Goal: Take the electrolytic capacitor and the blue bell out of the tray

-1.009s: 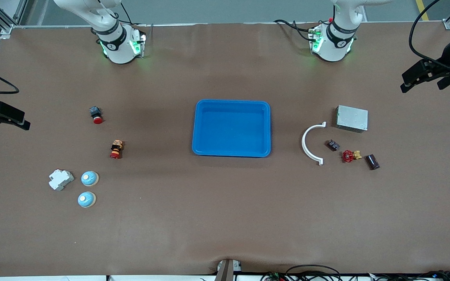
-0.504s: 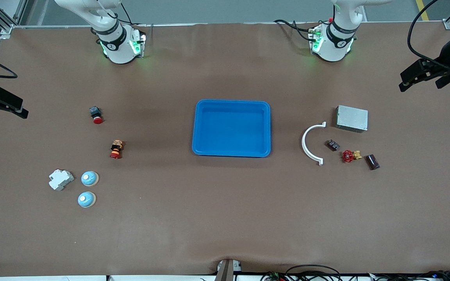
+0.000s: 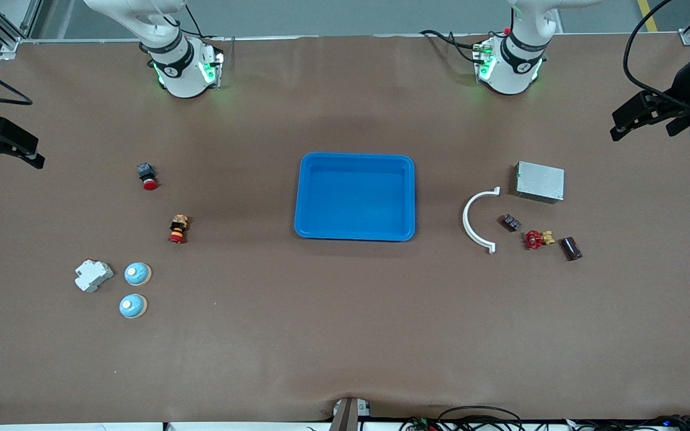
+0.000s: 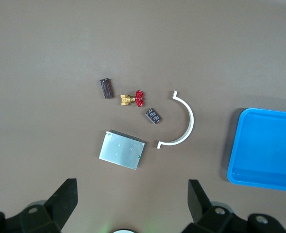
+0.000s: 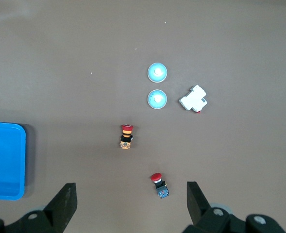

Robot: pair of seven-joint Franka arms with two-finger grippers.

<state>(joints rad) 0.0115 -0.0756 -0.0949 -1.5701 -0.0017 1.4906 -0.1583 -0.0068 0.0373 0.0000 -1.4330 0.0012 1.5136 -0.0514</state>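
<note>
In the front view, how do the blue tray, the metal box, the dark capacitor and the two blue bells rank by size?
1. blue tray
2. metal box
3. the two bells, alike in size
4. capacitor

The table [image 3: 345, 335] wears a matt brown cover, cloth-like and faintly creased. The tray [image 3: 306, 197] is smooth, glossy blue plastic. The box [image 3: 539, 181] looks like dull grey metal. The clip [image 3: 468, 221] is white plastic, as is the breaker [image 3: 93, 275]. The capacitor [image 3: 571, 248] has a dark, slightly shiny sleeve. Both bells [image 3: 138, 274] [image 3: 133, 306] are glossy light blue.
</note>
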